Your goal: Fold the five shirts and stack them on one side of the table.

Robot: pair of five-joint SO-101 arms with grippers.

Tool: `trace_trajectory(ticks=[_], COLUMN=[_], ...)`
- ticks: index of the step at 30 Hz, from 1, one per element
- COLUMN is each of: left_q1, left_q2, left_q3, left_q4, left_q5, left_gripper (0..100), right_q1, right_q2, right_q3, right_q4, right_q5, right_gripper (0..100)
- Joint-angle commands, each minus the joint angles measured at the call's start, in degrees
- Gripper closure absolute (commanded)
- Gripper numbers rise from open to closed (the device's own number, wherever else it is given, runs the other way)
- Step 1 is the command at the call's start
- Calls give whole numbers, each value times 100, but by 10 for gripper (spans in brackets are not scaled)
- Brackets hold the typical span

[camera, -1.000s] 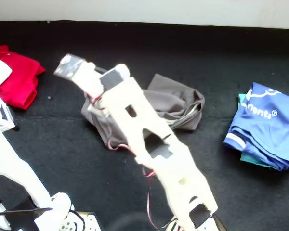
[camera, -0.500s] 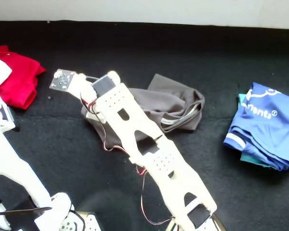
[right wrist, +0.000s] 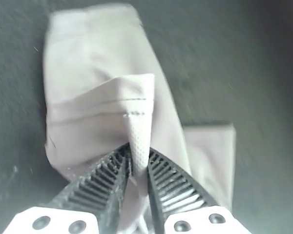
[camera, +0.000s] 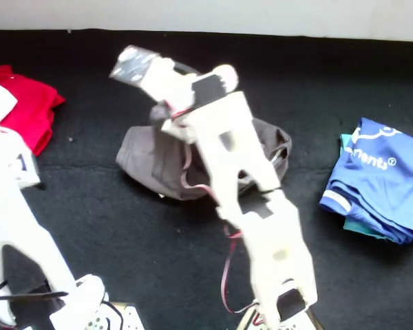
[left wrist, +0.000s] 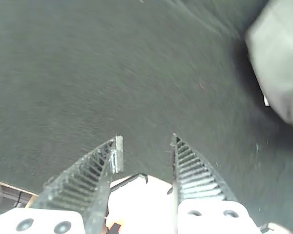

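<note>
The grey shirt is thin, soft cloth, matt, with a stitched hem. The table under it is covered with black matt fabric, slightly fuzzy like felt. The right arm above the grey shirt is white matt plastic; the right gripper on the grey shirt has dark plastic fingers, finely ribbed.

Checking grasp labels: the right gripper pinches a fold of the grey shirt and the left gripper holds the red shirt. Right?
No. The left gripper holds nothing: the left wrist view shows it open over the bare black table. The right gripper does pinch a fold of the grey shirt.
</note>
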Motion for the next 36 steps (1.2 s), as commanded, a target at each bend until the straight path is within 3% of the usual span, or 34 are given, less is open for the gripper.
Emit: trace_trajectory(ticks=[1,10,15,22,27,31,36], left_q1=[875,2396,3143,3723,3688,3741,3749], left_q2=[-127,-110,-13,1684,2862,3002,3064], left_q3=[523,1807,2299,2105,927,84,-426], left_q4=[-9,-1846,-2804,-3719,-3437,-2391,-2198], left_q5=[-334,-299,325,993,1248,1240,1275], left_gripper=[829,829,829,831,832,832,832], right_q1=[558,2510,3556,3978,4409,5024,5112], right_q2=[-1736,-4215,-4752,-5007,-4804,-4488,-4453], right_q3=[1191,2914,2967,2976,2976,2949,2967], right_q4=[84,40,40,66,-22,-295,-277], right_q5=[26,9,-141,-255,-237,-237,-220], right_gripper=[992,992,992,992,992,992,992])
